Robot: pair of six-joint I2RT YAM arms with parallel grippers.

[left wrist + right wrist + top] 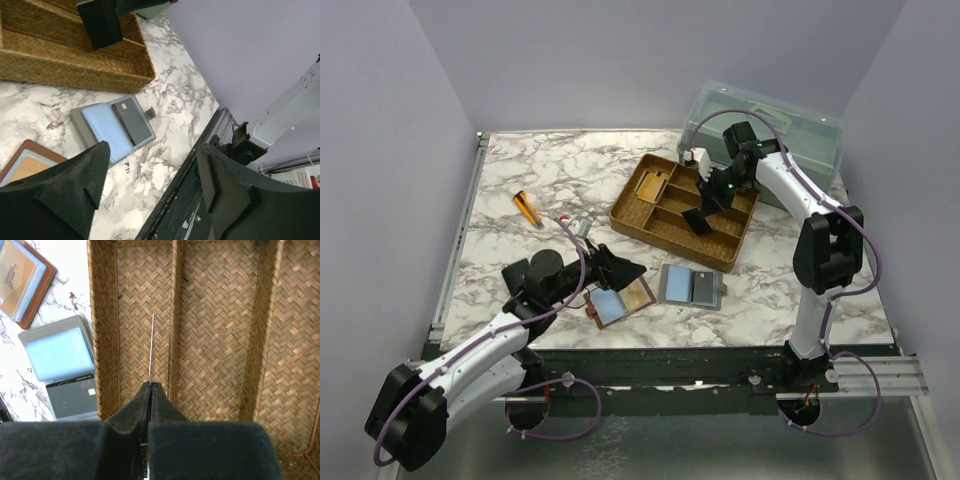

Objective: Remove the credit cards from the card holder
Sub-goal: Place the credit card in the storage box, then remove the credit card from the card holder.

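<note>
The card holder point(620, 300) lies open on the marble near the front edge, reddish-brown with a blue and a tan-orange inner panel; it also shows as the card holder point(25, 160) and the card holder point(22, 280). My left gripper point(625, 270) hovers just behind it, open; between the left gripper point(152, 147) jaws I see tabletop and the blue-grey folder. My right gripper point(703, 212) hangs over the woven tray point(660, 232). The right gripper point(151, 385) is shut on a credit card point(151, 347), seen edge-on as a thin pale line above a tray compartment.
A blue-grey two-panel folder point(692, 286) with a dark card lies right of the card holder. A clear lidded bin point(765, 135) stands at the back right. An orange-black tool point(528, 208) and a small metal item point(580, 228) lie left of the tray. A tan card point(650, 185) rests in the tray.
</note>
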